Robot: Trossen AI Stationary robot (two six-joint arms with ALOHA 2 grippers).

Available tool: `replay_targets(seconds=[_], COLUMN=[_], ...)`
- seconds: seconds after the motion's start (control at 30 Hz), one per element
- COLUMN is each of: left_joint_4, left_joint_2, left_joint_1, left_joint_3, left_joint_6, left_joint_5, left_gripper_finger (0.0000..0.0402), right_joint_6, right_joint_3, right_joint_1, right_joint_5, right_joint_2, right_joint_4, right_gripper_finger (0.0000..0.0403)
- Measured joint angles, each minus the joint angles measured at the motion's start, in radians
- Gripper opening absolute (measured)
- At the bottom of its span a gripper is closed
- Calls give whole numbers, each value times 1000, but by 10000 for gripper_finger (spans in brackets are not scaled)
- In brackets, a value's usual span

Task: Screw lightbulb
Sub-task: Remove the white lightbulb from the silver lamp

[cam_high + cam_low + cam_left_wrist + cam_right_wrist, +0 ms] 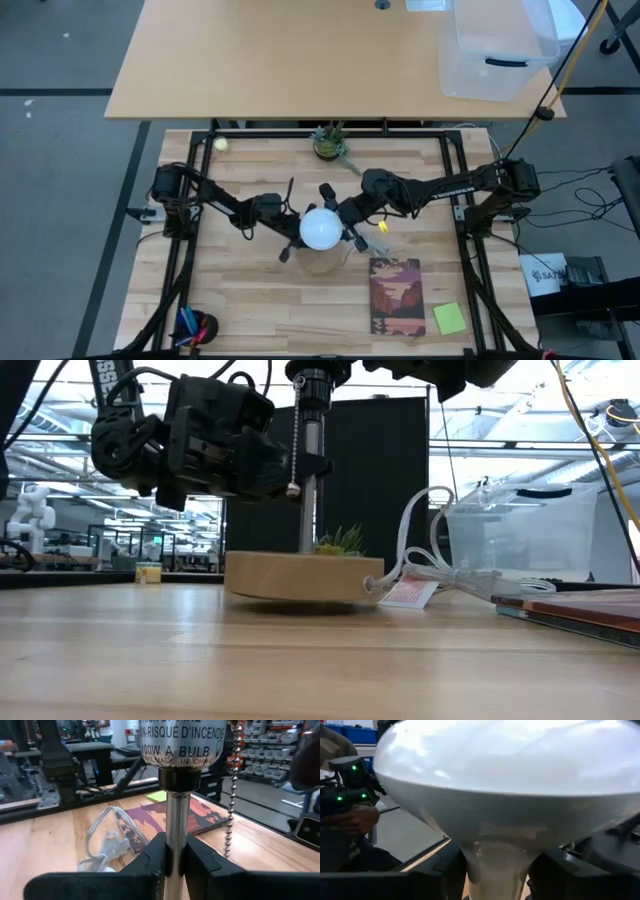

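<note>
Gripping the silvery lamp stem (174, 835) just under its socket (181, 742), the left hand (172, 857) is clenched on the metal, a bead pull chain (231, 790) hanging beside it. Atop that socket sits the lightbulb (322, 228), over the round wooden base (303, 576) near the middle of the table (250, 300). At the bulb's pale neck (495, 865), the right hand (495, 875) straddles it with fingers (440, 872) on either side; whether they press or stand free I cannot tell. Farther off lie a picture book (397, 296), a coiled white cord (107, 840), and a small potted plant (330, 142).
</note>
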Motion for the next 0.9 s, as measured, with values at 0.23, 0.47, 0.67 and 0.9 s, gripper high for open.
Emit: replay_targets(seconds=[0.23,0.47,0.67,0.9], left_joint_4=[-16,-17,-88,-130], left_joint_2=[3,3,3,3], left_joint_1=[-2,-9,-11,-15], left_joint_3=[-1,4,46,79], left_joint_6=[-19,-26,-35,-12], left_joint_5=[73,93,149,209], left_gripper_finger=[46,46,46,46], right_joint_6=[-11,-40,-53,-64], right_joint_3=[4,10,12,50], right_joint_1=[9,22,21,19], right_joint_5=[1,-1,-46,-98], right_joint_2=[1,8,9,11], right_joint_4=[-80,-97,-107,-185], right_gripper_finger=[170,166,163,163])
